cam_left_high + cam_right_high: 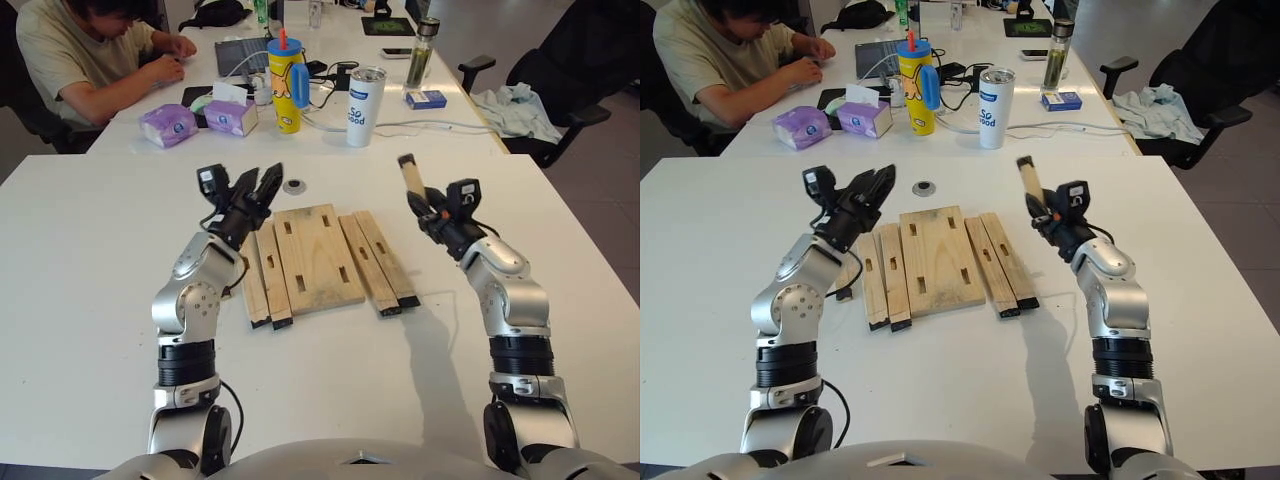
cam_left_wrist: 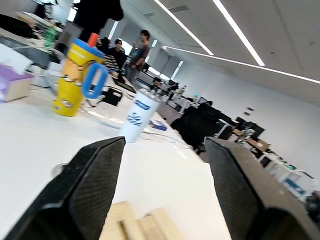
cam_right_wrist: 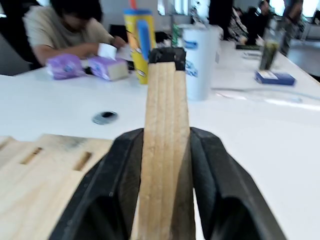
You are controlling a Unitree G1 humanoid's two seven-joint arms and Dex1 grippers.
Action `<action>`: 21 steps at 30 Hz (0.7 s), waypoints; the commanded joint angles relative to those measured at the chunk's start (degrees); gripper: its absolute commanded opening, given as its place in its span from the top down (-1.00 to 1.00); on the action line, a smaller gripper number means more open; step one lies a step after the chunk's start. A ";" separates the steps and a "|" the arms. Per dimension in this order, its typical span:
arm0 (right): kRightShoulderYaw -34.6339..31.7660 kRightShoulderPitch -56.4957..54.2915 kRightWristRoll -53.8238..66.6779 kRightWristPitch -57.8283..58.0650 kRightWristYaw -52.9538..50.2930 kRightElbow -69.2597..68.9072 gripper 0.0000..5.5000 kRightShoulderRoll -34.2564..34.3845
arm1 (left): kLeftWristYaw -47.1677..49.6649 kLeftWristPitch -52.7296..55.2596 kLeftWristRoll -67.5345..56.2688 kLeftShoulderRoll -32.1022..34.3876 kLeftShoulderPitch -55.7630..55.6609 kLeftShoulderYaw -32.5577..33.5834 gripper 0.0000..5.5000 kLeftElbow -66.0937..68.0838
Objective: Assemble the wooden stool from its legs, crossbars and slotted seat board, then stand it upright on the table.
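Head view
- Table (image 1: 90, 260): white.
- Seat board (image 1: 318, 258): flat at the table's centre, slots up.
- Left pair (image 1: 264, 278): two wooden pieces lying flat, side by side, touching the board at its 9 o'clock.
- Right pair (image 1: 378, 262): two more wooden pieces with black ends, flat at the board's 3 o'clock.
- Grommet (image 1: 294, 186): set in the table at the board's 12 o'clock.
- Left gripper (image 1: 261, 180): raised at the board's 11 o'clock, fingers spread, nothing between them.
- Right gripper (image 1: 421, 204): raised at the board's 2 o'clock, clamped on a crossbar (image 1: 409, 175) that tilts up and ends in a black cap.

Left wrist view
- Left gripper (image 2: 165, 147): both fingers (image 2: 95, 185) wide apart and empty, wood ends just below them.
- Yellow bottle (image 2: 75, 80) and white tumbler (image 2: 136, 117): upright on the far table.

Right wrist view
- Right gripper (image 3: 167, 150): fingers (image 3: 122, 170) pressed on both sides of the crossbar (image 3: 167, 110).
- Seat board (image 3: 45, 185): flat beside it, with the grommet (image 3: 105, 117) beyond.
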 commanded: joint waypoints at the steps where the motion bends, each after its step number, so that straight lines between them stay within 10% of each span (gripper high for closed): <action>1: 3.38 2.16 -0.13 -4.21 2.81 -4.44 0.52 0.54 | 1.61 6.01 -9.64 -2.36 -2.43 1.77 -0.08 -2.03; 21: 8.68 4.87 -1.49 -16.10 7.96 -8.98 0.52 0.05 | 4.54 12.89 -20.31 -1.26 -4.99 1.56 -0.08 1.42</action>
